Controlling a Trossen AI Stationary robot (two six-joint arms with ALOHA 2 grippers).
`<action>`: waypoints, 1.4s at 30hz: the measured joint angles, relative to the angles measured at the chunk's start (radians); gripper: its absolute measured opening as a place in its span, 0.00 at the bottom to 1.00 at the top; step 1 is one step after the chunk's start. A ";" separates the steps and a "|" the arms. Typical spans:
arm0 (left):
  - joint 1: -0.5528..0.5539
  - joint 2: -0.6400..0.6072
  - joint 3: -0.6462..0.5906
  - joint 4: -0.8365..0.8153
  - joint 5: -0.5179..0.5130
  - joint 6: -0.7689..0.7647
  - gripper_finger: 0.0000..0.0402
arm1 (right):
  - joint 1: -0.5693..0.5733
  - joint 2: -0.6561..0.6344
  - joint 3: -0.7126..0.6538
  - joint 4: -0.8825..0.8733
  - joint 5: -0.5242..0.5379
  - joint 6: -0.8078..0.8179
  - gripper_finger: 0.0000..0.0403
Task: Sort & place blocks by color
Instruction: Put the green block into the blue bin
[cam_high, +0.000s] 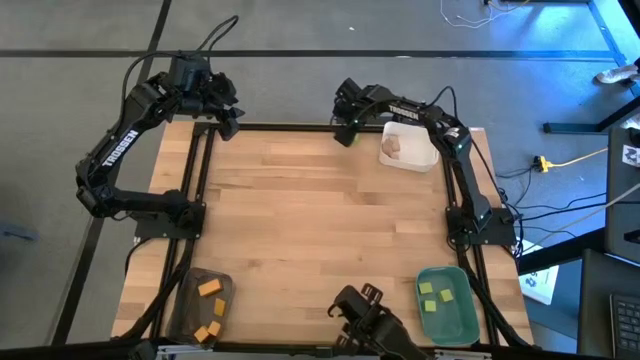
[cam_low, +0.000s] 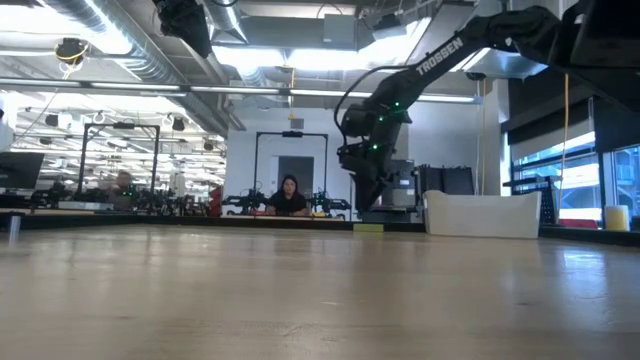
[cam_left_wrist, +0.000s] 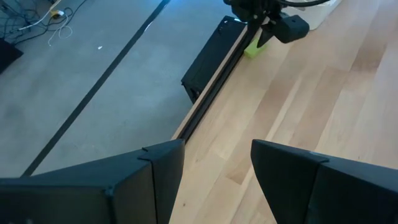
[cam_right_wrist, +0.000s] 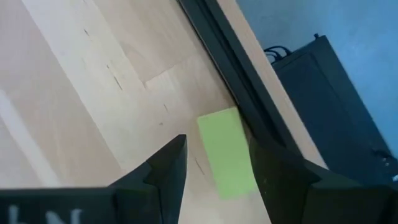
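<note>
hovering right gripper (cam_right_wrist: 214, 165) open over green block (cam_right_wrist: 225, 152) at table edge (cam_right_wrist: 214, 46)

The pale wooden worktop (cam_high: 310, 220) carries a white tray (cam_high: 412, 157), a grey tray (cam_high: 190, 300), a green tray (cam_high: 462, 318) and one green block (cam_right_wrist: 227, 152) at its far edge.

Matt wood table (cam_high: 300, 220), smooth grn block (cam_right_wrist: 227, 152)

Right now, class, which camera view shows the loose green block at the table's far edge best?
The right wrist view: the green block fills the space between the open right gripper fingers. The left wrist view shows it small and far off, the low view as a sliver, the high view mostly hidden.
</note>
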 joint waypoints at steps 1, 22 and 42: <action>0.000 0.000 0.000 0.000 0.000 0.000 0.44 | 0.000 0.000 0.000 -0.003 0.000 -0.025 0.43; 0.000 0.000 0.000 0.000 0.000 -0.004 0.44 | -0.014 -0.002 -0.127 0.066 0.026 -0.131 0.43; 0.000 0.000 0.000 0.000 -0.002 -0.004 0.44 | -0.003 0.000 -0.127 0.046 -0.052 -0.123 0.29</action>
